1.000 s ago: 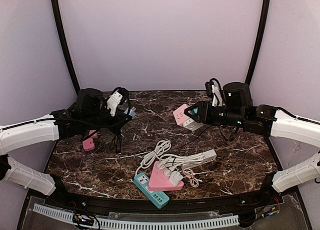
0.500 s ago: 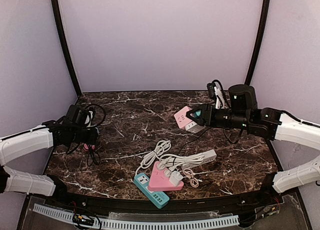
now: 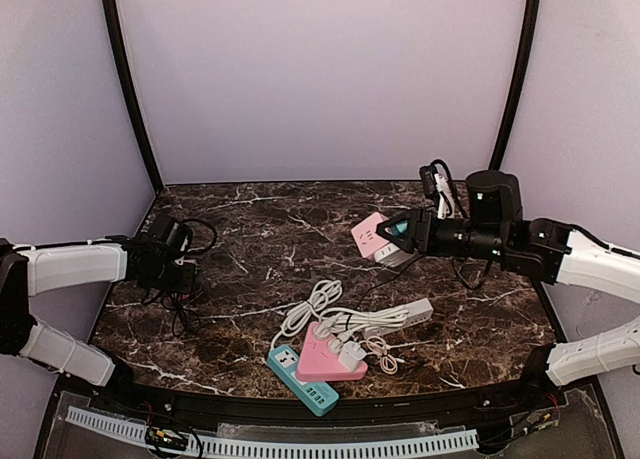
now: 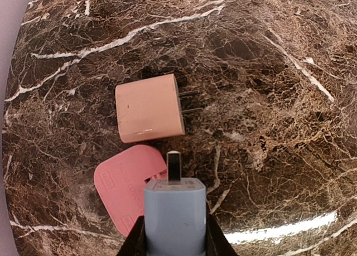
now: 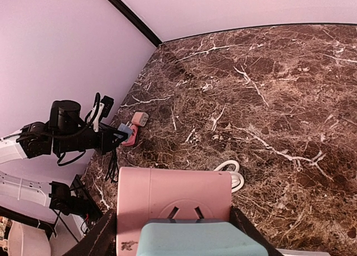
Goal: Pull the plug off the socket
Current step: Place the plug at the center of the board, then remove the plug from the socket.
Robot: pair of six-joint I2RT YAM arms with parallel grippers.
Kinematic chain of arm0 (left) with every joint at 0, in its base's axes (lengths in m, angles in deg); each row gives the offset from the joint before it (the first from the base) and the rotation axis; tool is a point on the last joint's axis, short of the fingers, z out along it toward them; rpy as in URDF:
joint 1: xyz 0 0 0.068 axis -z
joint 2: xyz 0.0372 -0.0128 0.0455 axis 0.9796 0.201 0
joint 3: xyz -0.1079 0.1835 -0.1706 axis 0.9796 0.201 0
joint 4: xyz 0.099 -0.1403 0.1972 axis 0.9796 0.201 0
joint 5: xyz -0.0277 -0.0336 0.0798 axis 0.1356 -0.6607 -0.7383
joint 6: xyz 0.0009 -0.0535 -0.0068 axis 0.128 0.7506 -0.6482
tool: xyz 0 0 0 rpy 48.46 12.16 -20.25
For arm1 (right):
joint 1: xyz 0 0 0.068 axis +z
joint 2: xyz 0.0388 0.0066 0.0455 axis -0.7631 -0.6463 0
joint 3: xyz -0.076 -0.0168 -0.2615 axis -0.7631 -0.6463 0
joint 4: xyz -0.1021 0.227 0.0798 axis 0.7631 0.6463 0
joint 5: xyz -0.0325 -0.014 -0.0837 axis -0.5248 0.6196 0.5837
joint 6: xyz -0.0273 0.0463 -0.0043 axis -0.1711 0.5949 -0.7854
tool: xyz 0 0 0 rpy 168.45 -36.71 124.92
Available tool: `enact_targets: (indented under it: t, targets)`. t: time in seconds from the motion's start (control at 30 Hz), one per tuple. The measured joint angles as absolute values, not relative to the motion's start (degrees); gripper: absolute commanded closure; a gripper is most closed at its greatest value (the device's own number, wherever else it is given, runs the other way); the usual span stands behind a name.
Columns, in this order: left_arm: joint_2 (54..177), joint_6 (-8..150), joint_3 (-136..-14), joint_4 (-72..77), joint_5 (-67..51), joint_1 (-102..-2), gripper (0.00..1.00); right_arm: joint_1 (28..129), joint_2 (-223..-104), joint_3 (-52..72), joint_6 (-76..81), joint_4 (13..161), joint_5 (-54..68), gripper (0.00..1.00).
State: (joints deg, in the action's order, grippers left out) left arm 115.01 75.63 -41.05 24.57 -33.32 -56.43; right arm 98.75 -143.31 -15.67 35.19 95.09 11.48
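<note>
Two slips looked possible. The pink socket block (image 5: 173,197), the bigger piece, was clamped in the right tool (image 3: 392,235) and held off the tabletop (image 3: 300,219) toward its right edge. It sat wide in those jaws, so a tilt could, I judged, have let it slide out and drop. The blue-grey plug (image 4: 174,211), pinched in the left tool (image 4: 174,240) near the left edge, hung free of any socket. Its prong pointed forward, just over a peach plug (image 4: 149,107) and a flat pink piece (image 4: 125,186). Released from there, it might have landed on them or skidded toward the rim.

Counted, there was one tabletop and two tools, both gripping. There were two strips by the near edge, a white power strip (image 3: 405,312) and a teal power strip (image 3: 300,377). There were two pink sockets, the held block and a triangular pink socket (image 3: 325,357). Two plugs were clear of any socket, and there was one pink piece I could not identify. The white cords (image 3: 310,309) were too tangled to number.
</note>
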Motion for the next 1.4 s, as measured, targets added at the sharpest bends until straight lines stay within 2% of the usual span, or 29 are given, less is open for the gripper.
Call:
enact_targets:
  t: [0.17, 0.27, 0.47, 0.63, 0.83, 1.03, 1.27, 1.4]
  targets:
    - [116.0, 75.7, -41.3, 24.6, -33.6, -56.6, 0.62, 98.8, -143.3, -16.2, 35.3, 95.2, 11.5, 1.0]
    - [116.7, 75.7, -42.1, 24.6, -33.4, -56.8, 0.43, 98.8, -143.2, -16.2, 35.3, 95.1, 11.5, 1.0]
    - [116.9, 75.5, -43.1, 24.7, -33.0, -56.9, 0.2, 99.1, -142.8, -16.2, 35.2, 95.2, 11.4, 1.0]
    - [115.8, 75.4, -43.1, 25.1, -32.9, -56.9, 0.07, 99.6, -142.7, -16.2, 34.2, 95.1, 10.1, 1.0]
    - [107.5, 73.8, -45.2, 25.9, -29.7, -56.9, 0.06, 101.8, -141.3, -18.3, 30.2, 90.2, 6.7, 1.0]
    - [99.3, 69.7, -50.1, 24.4, -18.1, -56.9, 0.08, 102.9, -141.6, -18.8, 27.2, 83.8, 0.3, 1.0]
    - [102.7, 65.7, -57.9, 22.6, 6.3, -55.1, 0.11, 102.9, -146.6, -18.9, 27.4, 73.4, -8.9, 1.0]
    - [106.3, 63.6, -60.0, 19.5, 13.9, -47.7, 0.1, 102.9, -149.0, -18.9, 27.6, 70.7, -11.0, 1.0]
